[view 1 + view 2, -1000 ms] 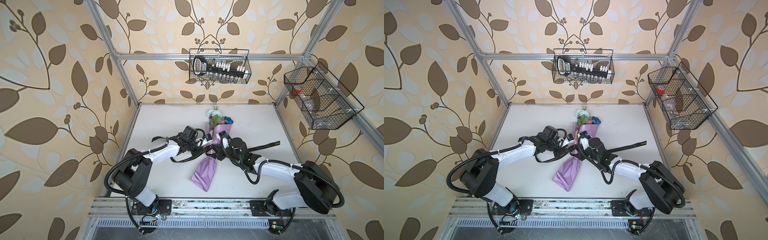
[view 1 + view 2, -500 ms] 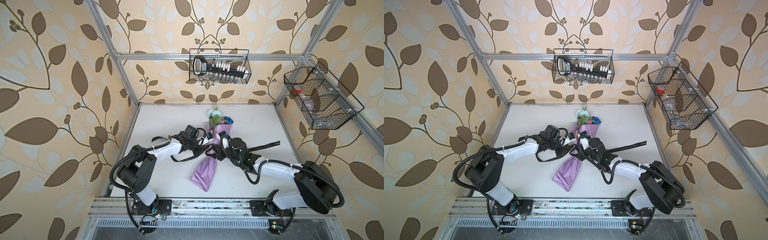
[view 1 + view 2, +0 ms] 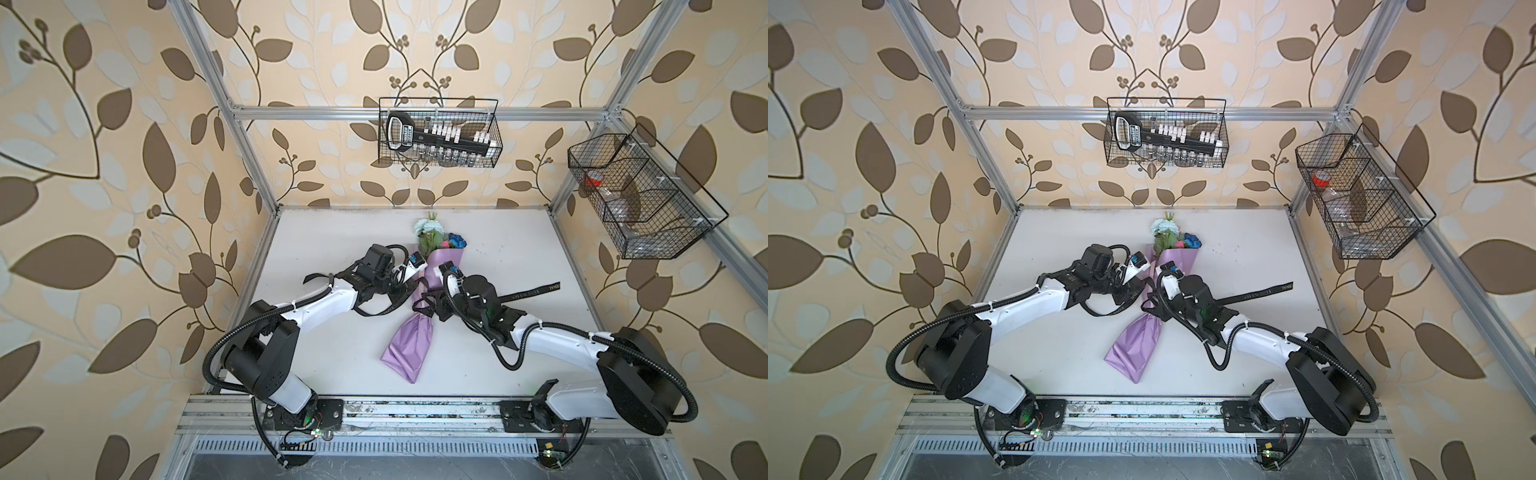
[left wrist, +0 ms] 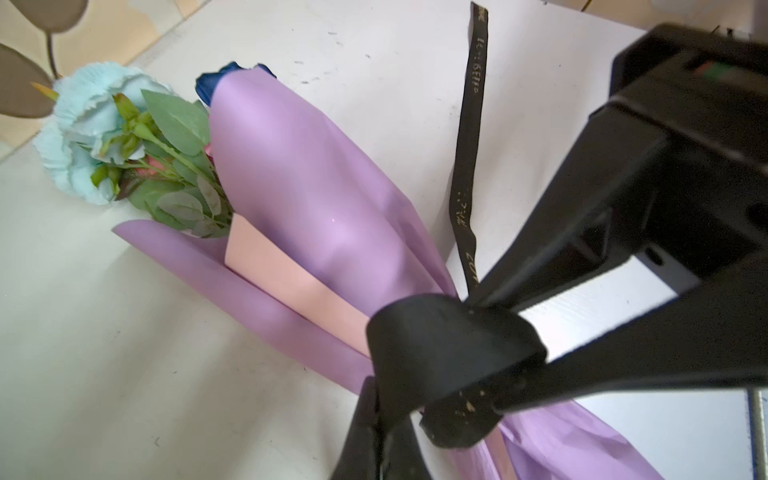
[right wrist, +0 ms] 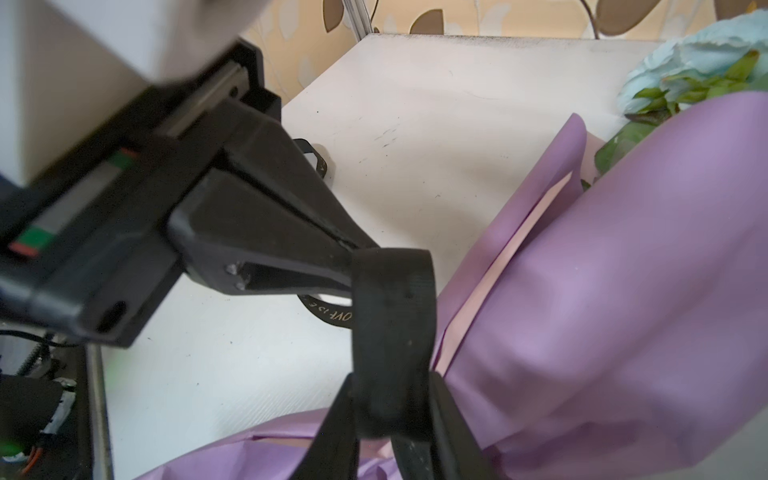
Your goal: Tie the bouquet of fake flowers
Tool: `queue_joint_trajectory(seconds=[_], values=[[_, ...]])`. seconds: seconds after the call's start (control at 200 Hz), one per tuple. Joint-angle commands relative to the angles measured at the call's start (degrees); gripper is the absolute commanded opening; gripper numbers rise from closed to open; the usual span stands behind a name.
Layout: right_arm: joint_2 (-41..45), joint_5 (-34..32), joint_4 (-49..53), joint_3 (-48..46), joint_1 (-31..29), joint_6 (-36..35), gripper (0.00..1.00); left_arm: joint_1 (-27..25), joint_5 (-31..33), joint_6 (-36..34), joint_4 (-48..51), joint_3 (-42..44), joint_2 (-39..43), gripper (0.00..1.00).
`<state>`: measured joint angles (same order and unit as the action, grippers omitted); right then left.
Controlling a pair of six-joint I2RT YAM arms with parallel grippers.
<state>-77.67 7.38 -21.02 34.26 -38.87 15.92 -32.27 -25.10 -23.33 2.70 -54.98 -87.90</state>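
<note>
The bouquet of fake flowers (image 3: 415,332) (image 3: 1142,340) lies on the white table, wrapped in lilac paper (image 4: 311,187) (image 5: 623,270), with its blooms toward the back wall. A black lettered ribbon (image 3: 528,291) (image 4: 467,145) crosses its narrow waist. My left gripper (image 3: 409,286) (image 4: 376,399) is shut on a loop of that ribbon (image 5: 390,311) just left of the waist. From the right, my right gripper (image 3: 432,303) (image 5: 390,399) meets it there. Its fingers stand apart, with the same ribbon band lying between them.
A wire basket (image 3: 438,137) with a black tool hangs on the back wall, and another wire basket (image 3: 640,195) hangs on the right wall. The ribbon's other tail (image 3: 316,277) trails under the left arm. Aluminium posts frame the table.
The left gripper has closed on the ribbon loop, and its arm's elbow has shifted slightly left. The right gripper, shut before, has parted its jaws around the ribbon. The bouquet has not moved.
</note>
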Motion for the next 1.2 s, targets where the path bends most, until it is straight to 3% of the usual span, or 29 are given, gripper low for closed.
queue_joint_trajectory(seconds=[0.0, 0.095, 0.255, 0.355, 0.485, 0.645, 0.88, 1.075, 1.195], values=[[3.36, -0.83, 3.1, 2.24, 0.02, 0.52, 0.37, -0.27, -0.66, 2.81, -3.18, 1.3, 2.99, 0.0], [7.94, -3.75, 7.1, 2.05, 0.41, 3.16, 0.42, -0.68, -0.79, 2.6, -1.81, 1.21, 2.58, 0.0], [16.46, -17.27, 24.85, 3.41, 5.98, 15.93, 0.48, -1.57, -1.18, 2.43, -1.56, 2.54, 3.07, 0.0], [18.44, -17.73, 38.95, 4.14, 18.07, 23.11, 0.6, -2.53, -1.44, 2.24, -1.28, 2.6, 3.55, 0.0], [17.64, -8.93, 42.87, 1.37, 37.86, 21.48, 0.67, -3.01, -1.49, 1.82, -1.64, 3.0, 3.89, 0.0], [11.09, -15.78, 41.54, 3.28, 47.82, 19.03, 0.75, -3.16, -1.54, 1.66, -1.69, 2.62, 3.77, 0.0], [-6.06, -16.72, 35.34, 9.2, 54.86, 18.98, 0.77, -3.64, -2.48, 1.55, -2.55, 3.19, 3.71, 0.0], [-17.06, -13.41, 31.91, 14.8, 55.13, 17.03, 0.67, -4.42, -3.46, 2.2, -3.23, 3.04, 1.98, 0.0], [-20.64, -9.4, 29.63, 16.57, 55.0, 16.19, 0.68, -5.0, -3.55, 2.41, -3.31, 2.6, 1.06, 0.0]])
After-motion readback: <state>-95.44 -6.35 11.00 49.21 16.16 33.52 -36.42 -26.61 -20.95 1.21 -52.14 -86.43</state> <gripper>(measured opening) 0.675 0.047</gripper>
